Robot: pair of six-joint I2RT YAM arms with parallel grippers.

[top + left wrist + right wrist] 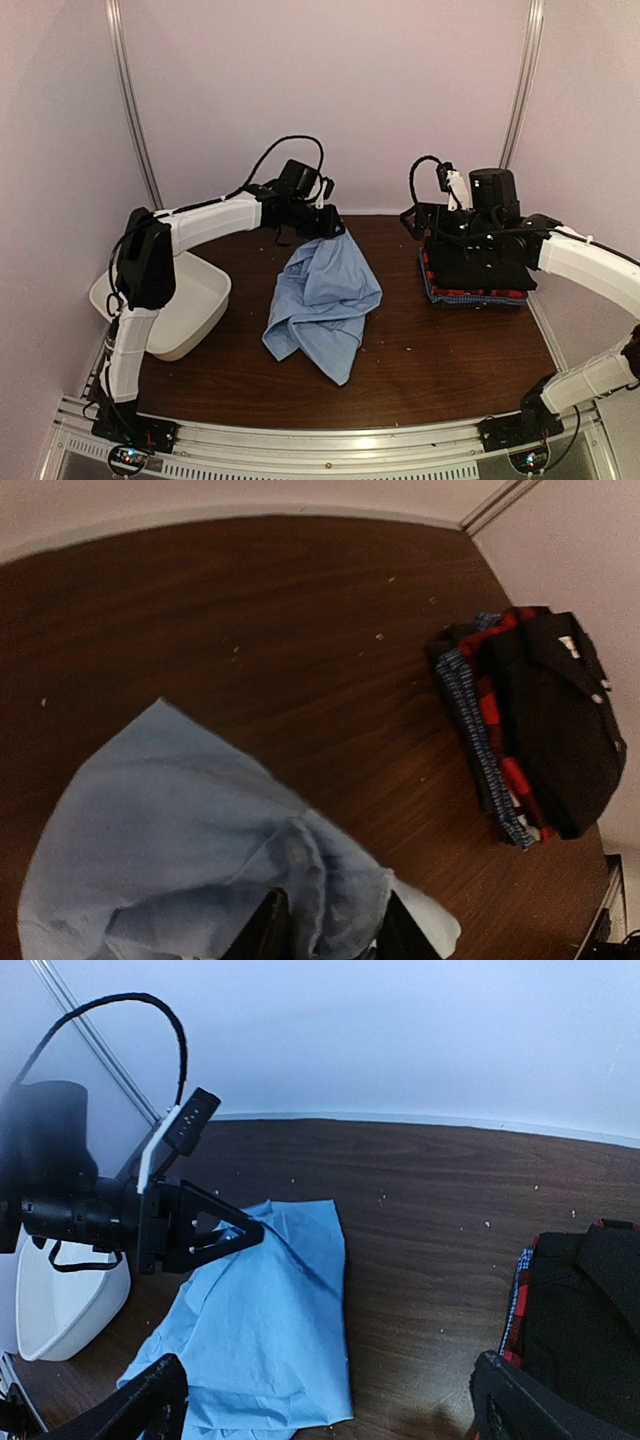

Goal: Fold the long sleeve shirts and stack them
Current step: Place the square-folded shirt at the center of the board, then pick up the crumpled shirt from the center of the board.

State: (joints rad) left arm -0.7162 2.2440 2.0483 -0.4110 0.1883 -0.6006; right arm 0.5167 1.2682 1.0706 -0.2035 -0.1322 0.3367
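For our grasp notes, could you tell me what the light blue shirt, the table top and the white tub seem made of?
The light blue shirt looks like thin matte woven cloth, draping in soft creases. The table top looks like dark wood or laminate: grain streaks, faint sheen. The white tub seems moulded plastic: smooth, rounded walls.

Left on the tabletop (440,350), near its edge: tub (195,300). At the middle: loose shirt (322,300), far corner lifted in the left claw (335,228), the rest trailing toward the near edge. Right, toward the back: stack of folded shirts (530,730), well apart from the loose shirt, under the right claw (325,1395).
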